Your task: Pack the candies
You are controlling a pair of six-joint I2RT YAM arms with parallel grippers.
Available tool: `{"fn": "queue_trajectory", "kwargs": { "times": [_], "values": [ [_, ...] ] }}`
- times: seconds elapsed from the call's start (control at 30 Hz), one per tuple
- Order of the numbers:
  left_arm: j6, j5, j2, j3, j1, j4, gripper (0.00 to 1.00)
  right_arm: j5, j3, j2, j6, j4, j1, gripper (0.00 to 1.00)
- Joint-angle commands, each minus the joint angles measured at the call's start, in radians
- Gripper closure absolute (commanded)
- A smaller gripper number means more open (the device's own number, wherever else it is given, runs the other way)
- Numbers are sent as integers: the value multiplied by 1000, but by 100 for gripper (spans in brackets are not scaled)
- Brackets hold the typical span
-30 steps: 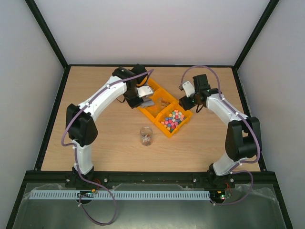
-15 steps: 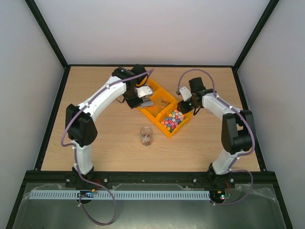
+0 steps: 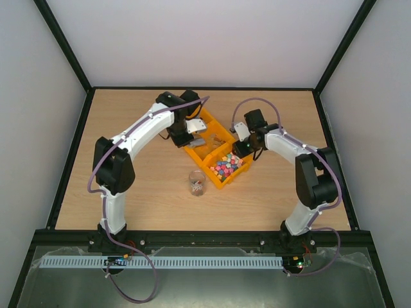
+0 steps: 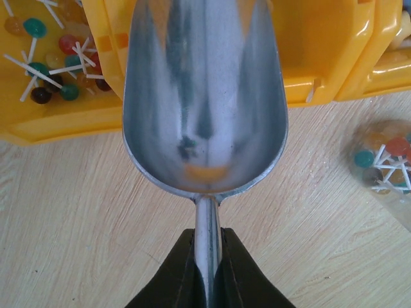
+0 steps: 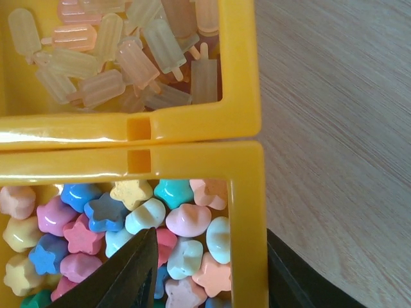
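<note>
Light wooden table [image 3: 135, 192] runs between plain white walls, with a cluster of yellow bins at its middle. The candies [image 5: 96, 224] fill one bin [image 5: 247, 212]. They are small glossy pieces shaped as stars and rounded lumps, in pink, blue, yellow, white, mint and peach, heaped several deep. In the top view they read as a speckled, many-coloured patch.

The right gripper [image 5: 210, 247] has its jaws partly apart and straddles the bin's side wall near a corner. One finger [image 5: 138, 269] reaches inside over the candies, and the other sits outside, just beside the wall and above bare table. The inner finger stands clear of the wall, so nothing is clamped (whether its tip touches a candy cannot be told). The candies lie between the jaws on the inner finger's side and spread away beyond that finger. Ahead of the jaws, past the partition, a neighbouring bin [image 5: 239, 64] holds pale popsicle-shaped sweets [image 5: 122, 58].

The left gripper [image 4: 207, 237] is closed tight on the thin handle of a silver scoop [image 4: 205, 102], whose bowl points straight ahead of the jaws over the table and a bin edge. Lollipops [image 4: 45, 58] lie ahead and to one side of these jaws. The candies sit apart from them, across the bin cluster. A glass [image 3: 197, 183] stands on the table near the candy bin.
</note>
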Motion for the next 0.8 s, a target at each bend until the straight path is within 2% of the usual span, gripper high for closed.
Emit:
{"fn": "queue_trajectory", "kwargs": {
  "times": [0.0, 0.17, 0.5, 0.77],
  "values": [
    [-5, 17, -49, 26, -2, 16, 98, 30, -4, 6, 88, 22, 25, 59],
    [-8, 34, -70, 28, 1, 46, 98, 99, 52, 54, 125, 31, 26, 72],
    [-7, 40, -105, 27, 10, 66, 98, 148, 150, 159, 127, 87, 15, 82],
    [25, 116, -133, 23, 5, 38, 98, 123, 245, 244, 167, 115, 14, 84]
  ]
}}
